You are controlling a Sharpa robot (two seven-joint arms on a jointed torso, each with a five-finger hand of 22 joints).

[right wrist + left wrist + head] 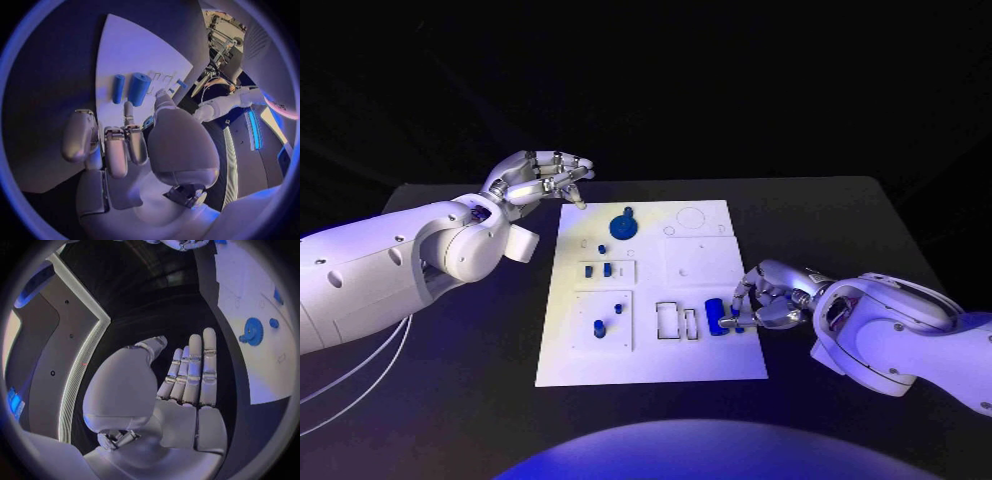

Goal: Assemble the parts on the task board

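The blue parts [717, 316] look light, stiff, slippery; take their long sides. Right hand [759, 300] hovers empty beside them, left hand [538, 180] spread, empty.

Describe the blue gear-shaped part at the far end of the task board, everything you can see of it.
The blue gear-shaped part is a flat round disc that looks like matte plastic, with a toothed edge and small holes through its face in the left wrist view. A smaller blue knob sits just beyond it at its far edge; whether they are joined I cannot tell. It lies flat on the white task board near the far left corner. Nothing grips it: the left hand hovers beside the board, off to its left.
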